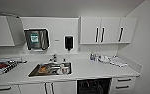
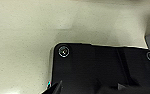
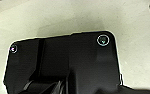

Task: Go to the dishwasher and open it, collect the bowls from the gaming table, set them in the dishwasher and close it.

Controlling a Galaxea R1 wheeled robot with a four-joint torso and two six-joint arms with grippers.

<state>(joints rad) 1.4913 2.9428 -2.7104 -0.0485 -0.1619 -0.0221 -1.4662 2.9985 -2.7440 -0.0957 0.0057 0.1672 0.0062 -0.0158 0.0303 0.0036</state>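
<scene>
The dishwasher (image 1: pixel 93 86) is straight ahead under the white counter (image 1: pixel 98 70), to the right of the sink. It shows as a dark opening one cabinet wide, with faint shapes inside. The bowls and the gaming table are out of view. In the left wrist view the arm's dark plate (image 2: pixel 98 67) hangs over a pale speckled floor (image 2: pixel 26 35). The right wrist view shows the same kind of plate (image 3: pixel 66 62) over the same floor (image 3: pixel 66 17).
A steel sink (image 1: pixel 32 73) holds dishes, with a tap (image 1: pixel 54 58) behind it. Clutter (image 1: pixel 3 66) lies on the counter's left, bottles (image 1: pixel 92 56) and white items at the right. Drawers (image 1: pixel 123 83) sit to the right of the dishwasher. Wall cabinets (image 1: pixel 103 30) hang above, and a wall (image 1: pixel 148 50) closes the right side.
</scene>
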